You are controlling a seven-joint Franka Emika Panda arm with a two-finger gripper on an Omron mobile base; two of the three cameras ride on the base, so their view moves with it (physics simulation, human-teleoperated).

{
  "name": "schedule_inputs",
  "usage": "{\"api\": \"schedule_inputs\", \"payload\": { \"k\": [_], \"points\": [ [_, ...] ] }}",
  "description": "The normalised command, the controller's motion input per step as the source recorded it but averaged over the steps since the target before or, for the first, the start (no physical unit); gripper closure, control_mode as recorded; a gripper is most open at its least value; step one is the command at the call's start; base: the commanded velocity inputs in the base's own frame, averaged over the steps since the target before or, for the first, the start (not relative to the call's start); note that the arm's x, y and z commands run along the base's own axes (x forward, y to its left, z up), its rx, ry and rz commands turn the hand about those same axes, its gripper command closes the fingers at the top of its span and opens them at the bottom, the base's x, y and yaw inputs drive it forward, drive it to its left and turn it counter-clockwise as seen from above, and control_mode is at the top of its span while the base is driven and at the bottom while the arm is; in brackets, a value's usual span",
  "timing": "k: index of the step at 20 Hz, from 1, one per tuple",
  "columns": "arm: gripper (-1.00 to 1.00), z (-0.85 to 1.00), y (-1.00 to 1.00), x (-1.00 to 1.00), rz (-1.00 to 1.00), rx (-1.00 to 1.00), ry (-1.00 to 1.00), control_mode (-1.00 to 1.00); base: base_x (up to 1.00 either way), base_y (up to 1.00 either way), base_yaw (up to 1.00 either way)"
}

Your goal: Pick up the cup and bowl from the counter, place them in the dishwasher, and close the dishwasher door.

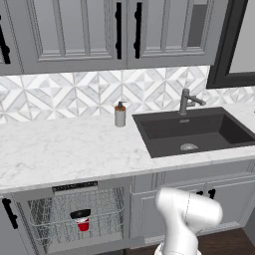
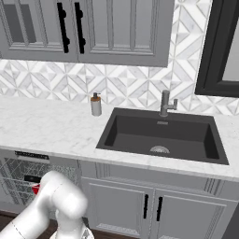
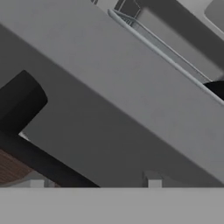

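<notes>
Fingertips (image 3: 36, 183) of the gripper (image 3: 95, 183) just poke up at the bottom of the hand view. They stand well apart and hold nothing. The door's black handle (image 3: 22, 105) runs slantwise close ahead of them, its lower end passing between the tips without filling the gap. I cannot tell whether either tip touches it. Beyond the handle is the grey door (image 3: 113, 83), and past its far edge the rack (image 3: 131, 13).

From the left base view the dishwasher (image 1: 74, 188) is open, and the door (image 1: 99, 245) hangs low in front of it. The cup (image 1: 83, 225) sits in the rack above and beyond the gripper, with the bowl (image 1: 80, 214) resting on top of it. The counter (image 1: 60, 149) higher up carries a soap bottle (image 1: 120, 115).

Loading looks done, so the step in hand is likely closing the door. To do it well, get the fingers under the handle or flat against the panel beside it. Then push up and inward along the door's arc rather than straight ahead. Keep the contact near the free edge for leverage. Watch that the tips do not slip off the bar as the panel tilts, and that the rack sits fully in so the door can seat.
</notes>
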Motion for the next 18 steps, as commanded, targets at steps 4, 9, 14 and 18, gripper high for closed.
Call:
{"api": "schedule_inputs", "payload": {
  "k": [4,9,14,18],
  "points": [
    [-1.0,-0.78,-0.4,1.0,-0.04,-0.22,-0.44,-1.0,0.0,0.0,0.0],
    [-1.0,-0.77,-0.06,1.0,-0.09,-0.38,-0.6,-1.0,0.0,0.0,0.0],
    [-1.0,-0.4,0.0,0.99,-0.31,-0.38,-0.49,-1.0,0.0,0.0,0.0],
    [-1.0,-0.36,0.0,0.92,-0.59,-0.06,-0.06,-1.0,0.0,0.0,0.0]
  ]
}}
